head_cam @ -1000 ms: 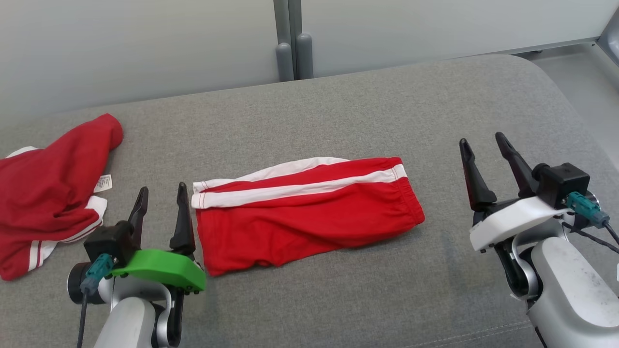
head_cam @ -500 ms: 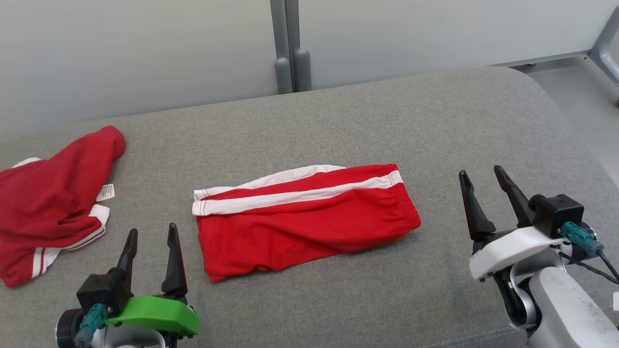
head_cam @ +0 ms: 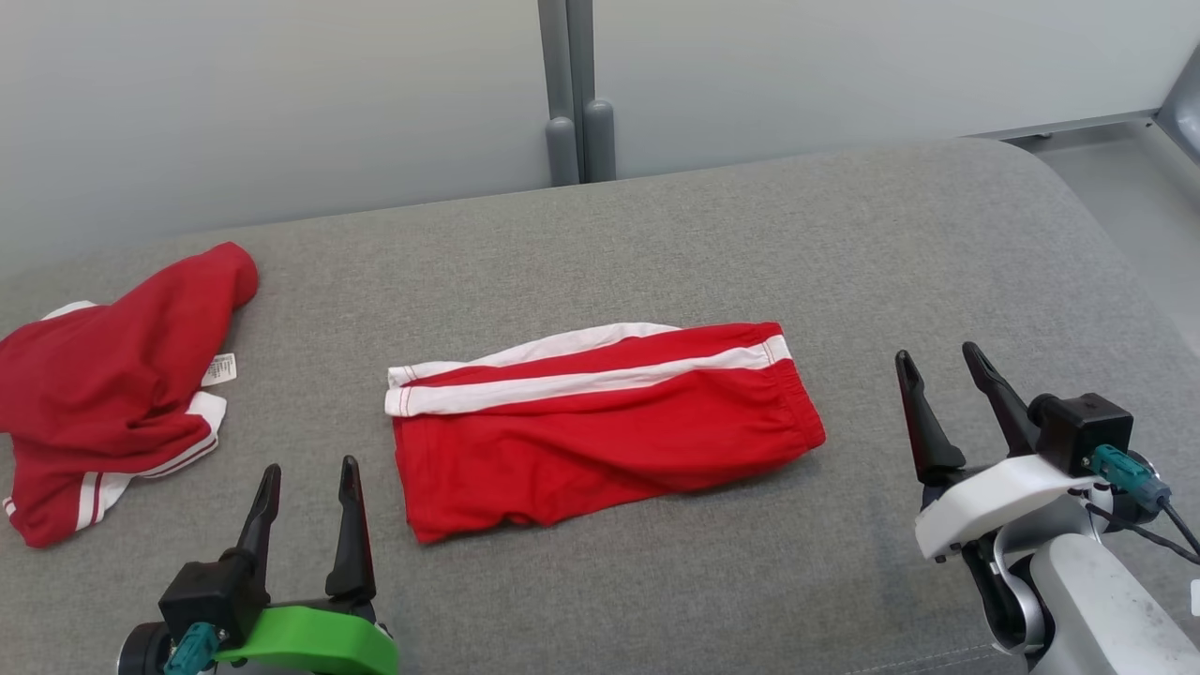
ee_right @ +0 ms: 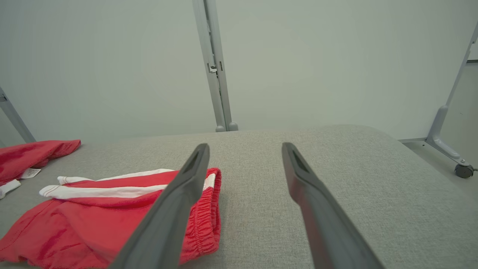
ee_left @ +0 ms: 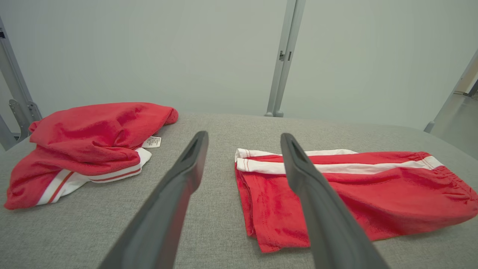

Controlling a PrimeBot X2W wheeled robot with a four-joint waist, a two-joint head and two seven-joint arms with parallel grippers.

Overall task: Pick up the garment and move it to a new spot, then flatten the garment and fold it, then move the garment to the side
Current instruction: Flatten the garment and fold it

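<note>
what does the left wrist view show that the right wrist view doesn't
Left wrist view: the open left gripper, the crumpled red garment whole with its striped cuff, and the leg hem of the folded red shorts. Right wrist view: the open right gripper, the elastic waistband, and a caster on a frame leg. Both: the folded red shorts, the grey cushion, the white label and the grey post.

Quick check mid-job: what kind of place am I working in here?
Likely a lab or test bay, not a home: a grey upholstered work surface, plain pale partition panels joined by a metal post, and a wheeled frame leg beside it.
</note>
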